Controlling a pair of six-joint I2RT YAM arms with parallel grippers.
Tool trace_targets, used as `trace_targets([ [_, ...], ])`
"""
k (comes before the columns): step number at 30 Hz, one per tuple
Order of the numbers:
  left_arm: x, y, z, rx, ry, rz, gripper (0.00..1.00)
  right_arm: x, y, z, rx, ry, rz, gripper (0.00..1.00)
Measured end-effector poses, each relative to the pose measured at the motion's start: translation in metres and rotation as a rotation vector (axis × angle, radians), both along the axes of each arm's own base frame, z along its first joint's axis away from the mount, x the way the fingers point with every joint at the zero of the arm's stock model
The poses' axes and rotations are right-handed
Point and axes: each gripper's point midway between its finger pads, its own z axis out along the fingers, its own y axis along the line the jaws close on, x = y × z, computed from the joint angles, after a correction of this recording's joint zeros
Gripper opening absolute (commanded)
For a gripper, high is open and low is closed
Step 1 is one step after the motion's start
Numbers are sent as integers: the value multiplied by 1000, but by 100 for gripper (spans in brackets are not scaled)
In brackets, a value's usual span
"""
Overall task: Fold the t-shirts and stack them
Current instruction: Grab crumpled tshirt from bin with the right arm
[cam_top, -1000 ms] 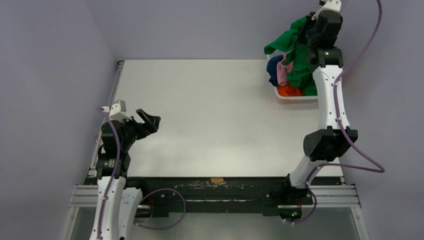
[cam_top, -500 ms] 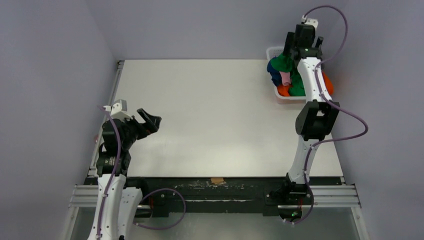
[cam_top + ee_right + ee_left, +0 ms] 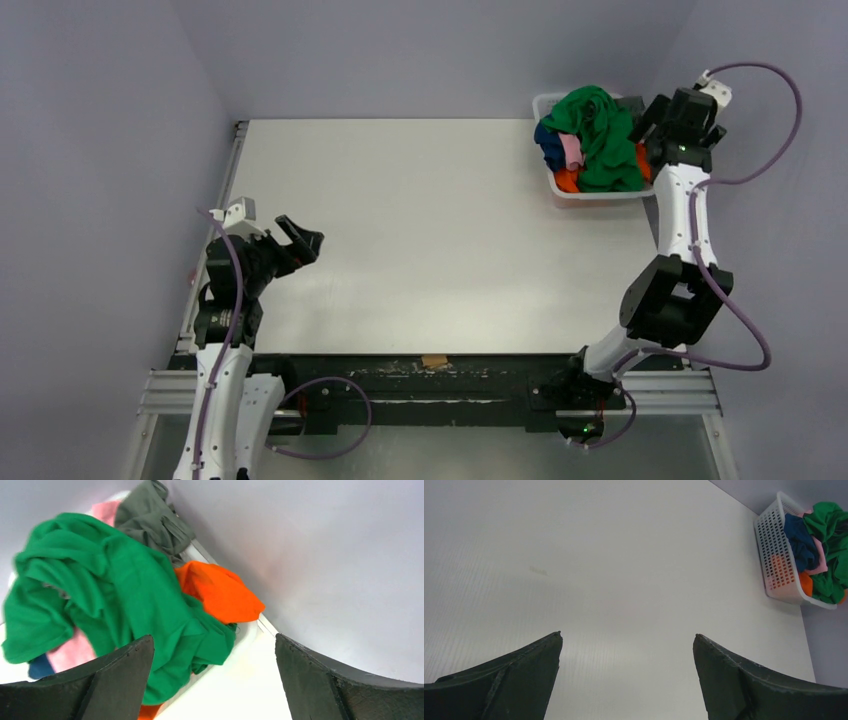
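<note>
The t-shirts lie in a heap in the white lattice basket point(image 3: 547, 101) at the table's far right corner. A bright green shirt point(image 3: 598, 140) is on top, with navy point(image 3: 549, 143), pink point(image 3: 572, 150) and orange point(image 3: 568, 181) cloth under it. My right gripper point(image 3: 650, 118) hovers just right of the basket, open and holding nothing. In the right wrist view its fingers point(image 3: 212, 642) frame the green shirt point(image 3: 115, 590), an orange shirt point(image 3: 217, 590) and a grey one point(image 3: 150, 520). Over the table's left side my left gripper point(image 3: 303, 238) is open and holds nothing.
The white table point(image 3: 430, 230) stretches between both arms. Purple walls stand close behind and to the right of the basket point(image 3: 774, 560). The left wrist view shows bare table between the left fingers point(image 3: 627, 637).
The right gripper opened and let go of the green shirt, which dropped back onto the heap. The right arm swung from above the basket to its right side. The left arm stayed put.
</note>
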Motion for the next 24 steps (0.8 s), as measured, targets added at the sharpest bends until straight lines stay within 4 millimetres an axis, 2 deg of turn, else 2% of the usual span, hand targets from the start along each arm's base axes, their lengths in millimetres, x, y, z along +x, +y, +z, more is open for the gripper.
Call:
trace_targets([
  [2, 0, 0, 0, 0, 0, 0, 100, 0, -11, -17, 38, 9, -13, 87],
  [4, 0, 0, 0, 0, 1, 0, 100, 12, -8, -45, 81, 46, 9, 84],
  [9, 0, 0, 0, 0, 1, -1, 100, 49, 19, -141, 224, 187, 126, 73],
  [10, 0, 0, 0, 0, 1, -1, 100, 56, 24, -158, 252, 210, 147, 65],
  [11, 0, 0, 0, 0, 1, -1, 100, 61, 28, -171, 277, 226, 164, 52],
  [12, 0, 0, 0, 0, 1, -1, 100, 64, 31, -178, 296, 233, 177, 31],
  [14, 0, 0, 0, 0, 1, -1, 100, 71, 34, -183, 321, 229, 199, 0],
  [19, 0, 0, 0, -1, 1, -1, 100, 74, 36, -158, 337, 167, 209, 0],
  [21, 0, 0, 0, -1, 1, -1, 100, 69, 38, -138, 329, 137, 210, 0],
  [24, -1, -1, 1, -2, -4, -5, 100, 58, 41, -90, 298, 66, 211, 0],
])
